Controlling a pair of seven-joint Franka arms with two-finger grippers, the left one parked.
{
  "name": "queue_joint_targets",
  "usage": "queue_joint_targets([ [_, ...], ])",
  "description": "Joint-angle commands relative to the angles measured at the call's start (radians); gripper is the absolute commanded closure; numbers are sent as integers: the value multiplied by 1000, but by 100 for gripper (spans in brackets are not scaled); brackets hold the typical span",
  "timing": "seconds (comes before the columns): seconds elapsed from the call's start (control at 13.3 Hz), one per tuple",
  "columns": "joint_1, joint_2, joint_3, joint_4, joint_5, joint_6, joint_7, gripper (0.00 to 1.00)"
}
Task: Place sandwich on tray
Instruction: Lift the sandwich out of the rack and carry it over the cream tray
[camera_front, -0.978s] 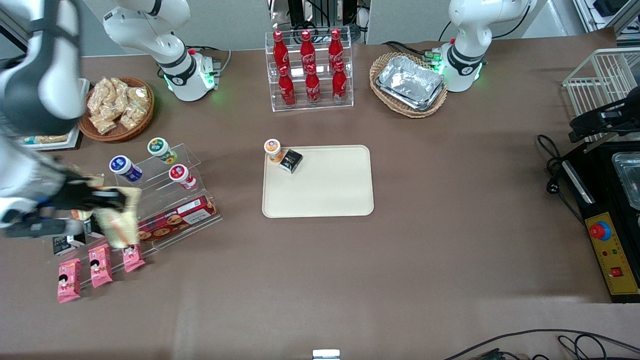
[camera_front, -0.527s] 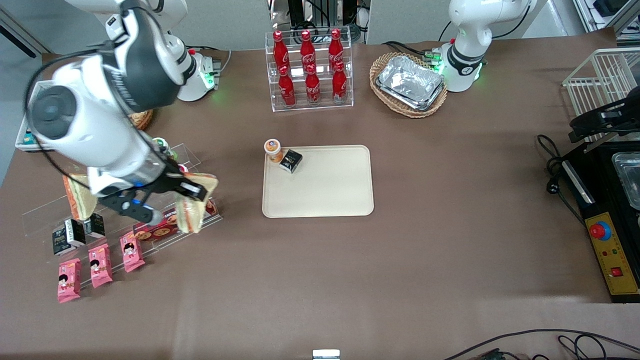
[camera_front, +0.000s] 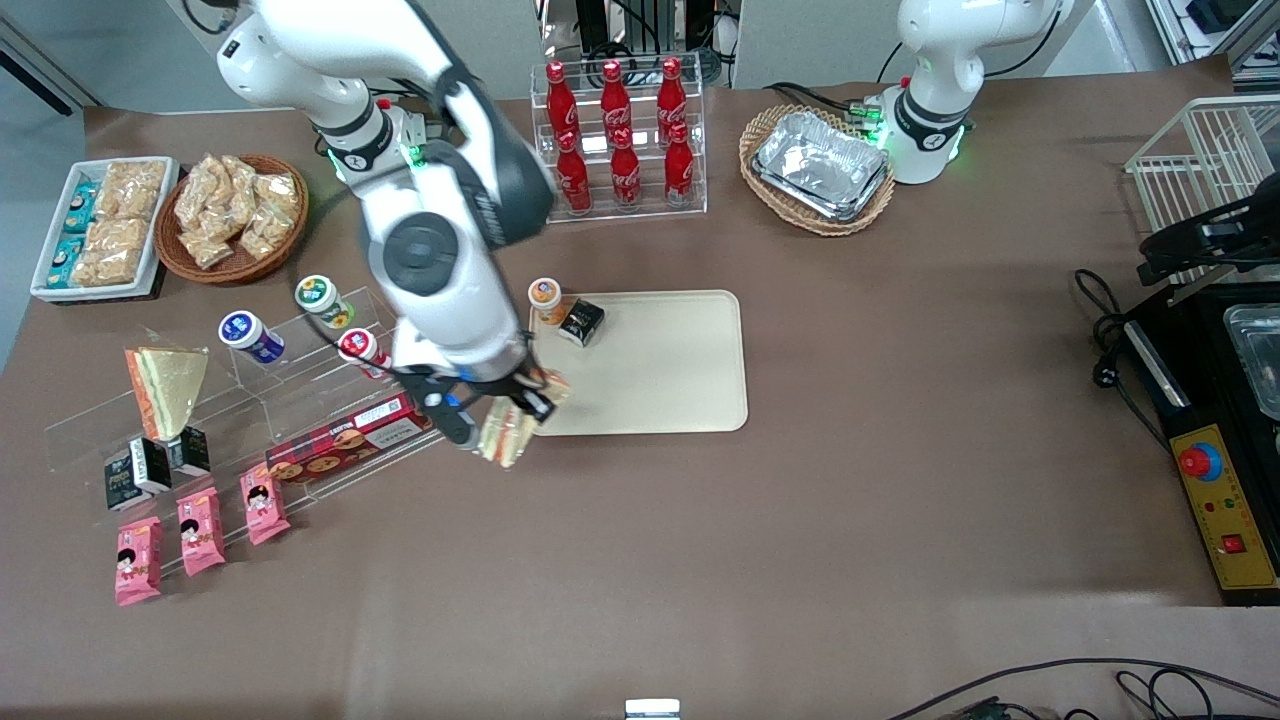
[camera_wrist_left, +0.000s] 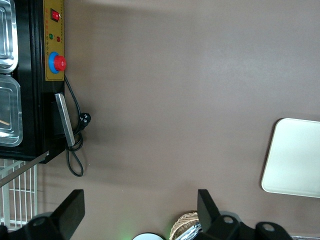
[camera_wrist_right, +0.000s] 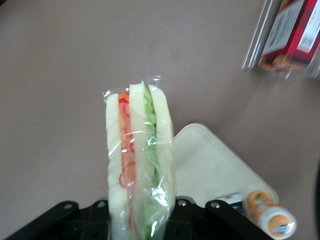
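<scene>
My right gripper (camera_front: 513, 408) is shut on the sandwich (camera_front: 505, 433), a clear-wrapped white-bread wedge, and holds it in the air. The sandwich hangs over the table just off the tray's corner that is nearest the front camera and toward the working arm's end. The tray (camera_front: 660, 370) is cream-beige and flat. In the right wrist view the sandwich (camera_wrist_right: 140, 160) stands on edge between the jaws of the gripper (camera_wrist_right: 140, 217). It shows a red-pink and a green filling stripe, with the tray (camera_wrist_right: 210, 165) below it. The tray also shows in the left wrist view (camera_wrist_left: 295, 160).
An orange-lidded jar (camera_front: 545, 298) stands at the tray's rim and a small black box (camera_front: 581, 321) lies on the tray. A clear shelf toward the working arm's end holds a similar wedge (camera_front: 165, 385), a cookie box (camera_front: 350, 435) and small jars. A cola rack (camera_front: 620, 140) is farther back.
The right arm has swung from the clear shelf toward the tray, carrying the sandwich with it. The sandwich now hangs by the tray's near corner.
</scene>
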Motion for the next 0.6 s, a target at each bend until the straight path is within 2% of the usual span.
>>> queue_joint_targets([
  [0.0,44,80,-9,1,17,119,230,100],
  [0.15,55,123,22,-5,29,147,339,100],
  [0.45,118,124,37,-172,47,380,527,100],
  [0.53,134,128,37,-178,47,399,577,100],
])
